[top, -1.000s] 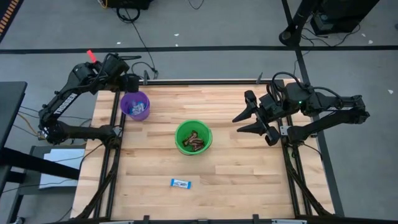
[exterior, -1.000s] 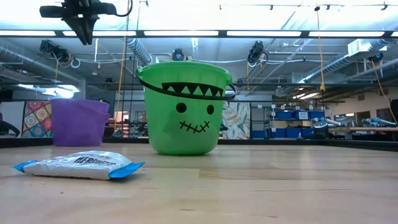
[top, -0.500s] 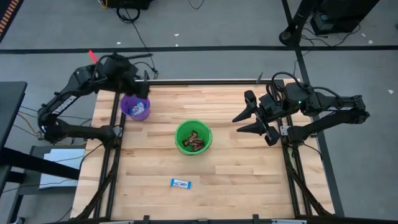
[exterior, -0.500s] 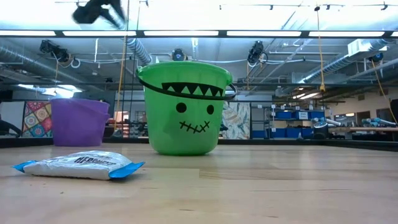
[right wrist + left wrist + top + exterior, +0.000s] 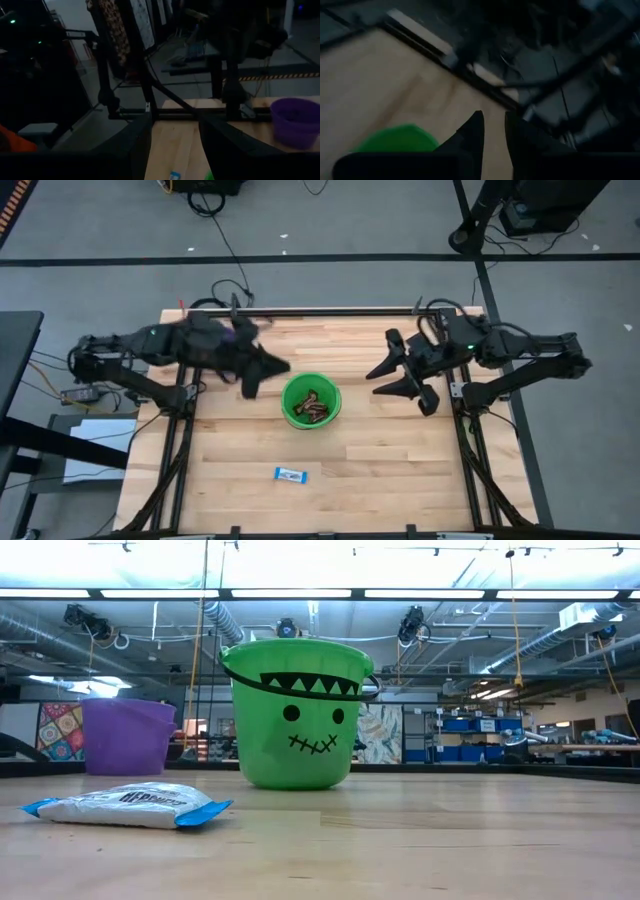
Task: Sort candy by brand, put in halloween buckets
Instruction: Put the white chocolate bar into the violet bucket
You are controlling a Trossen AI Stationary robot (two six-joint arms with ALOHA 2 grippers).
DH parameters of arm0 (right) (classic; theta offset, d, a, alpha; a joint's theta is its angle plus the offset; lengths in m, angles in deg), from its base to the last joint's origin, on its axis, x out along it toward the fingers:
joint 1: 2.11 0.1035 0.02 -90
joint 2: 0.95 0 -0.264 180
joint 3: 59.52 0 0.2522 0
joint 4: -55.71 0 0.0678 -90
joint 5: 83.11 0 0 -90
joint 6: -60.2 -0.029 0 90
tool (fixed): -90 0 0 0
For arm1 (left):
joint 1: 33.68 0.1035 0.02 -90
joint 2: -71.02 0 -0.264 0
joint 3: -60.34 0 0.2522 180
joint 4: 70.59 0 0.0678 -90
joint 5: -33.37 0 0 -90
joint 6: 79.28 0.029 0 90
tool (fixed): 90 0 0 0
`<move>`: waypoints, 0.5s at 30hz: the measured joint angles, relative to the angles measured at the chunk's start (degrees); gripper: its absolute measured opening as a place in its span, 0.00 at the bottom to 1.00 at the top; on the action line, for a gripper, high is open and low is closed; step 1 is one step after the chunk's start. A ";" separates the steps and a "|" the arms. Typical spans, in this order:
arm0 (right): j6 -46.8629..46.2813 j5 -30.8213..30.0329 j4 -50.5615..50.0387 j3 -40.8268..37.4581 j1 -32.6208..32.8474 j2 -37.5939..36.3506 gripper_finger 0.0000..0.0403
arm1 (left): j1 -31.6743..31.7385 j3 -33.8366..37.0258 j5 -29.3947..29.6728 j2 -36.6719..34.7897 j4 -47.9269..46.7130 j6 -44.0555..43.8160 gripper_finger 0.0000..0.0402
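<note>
The green bucket (image 5: 311, 400) stands mid-table with dark brown candy (image 5: 314, 406) inside. The purple bucket (image 5: 125, 735) stands at the far left; in the high view my left arm hides most of it. One blue-and-white candy (image 5: 291, 474) lies flat on the table near the front edge. My left gripper (image 5: 266, 371) hovers between the two buckets, blurred, high off the table, its fingers (image 5: 476, 131) a narrow gap apart with nothing between them. My right gripper (image 5: 386, 377) hangs open and empty to the right of the green bucket.
Bare wood lies all around the blue-and-white candy (image 5: 125, 805) and along the table's near half. A dark rail (image 5: 330, 311) runs along the far edge. Cables and floor lie beyond the table.
My left gripper has swung from above the purple bucket toward the table's middle and the green bucket, tipping up from pointing down to nearly level. It has left the top of the low view. The buckets and the candy on the table have not moved.
</note>
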 joint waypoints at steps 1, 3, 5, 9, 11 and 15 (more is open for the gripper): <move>-0.14 0.58 0.28 0.00 0.00 0.65 0.44 | -1.48 0.00 -0.49 0.87 0.24 0.03 0.20; -0.22 1.80 0.48 0.00 0.00 2.15 0.44 | -4.31 0.00 -1.89 2.59 -0.58 -0.01 0.20; -0.50 2.40 1.06 0.00 0.00 3.49 0.44 | -7.48 0.02 -2.26 4.54 -4.18 -0.46 0.20; -2.27 5.52 2.60 0.00 0.00 5.61 0.44 | -12.47 0.11 -2.62 8.96 -10.17 -2.44 0.20; -3.72 7.38 2.34 0.00 0.00 6.19 0.44 | -14.35 0.11 -1.99 10.66 -10.22 -2.98 0.20; -6.53 10.96 0.25 -0.33 0.86 7.74 0.44 | -16.75 0.11 0.48 12.34 -4.72 -3.03 0.20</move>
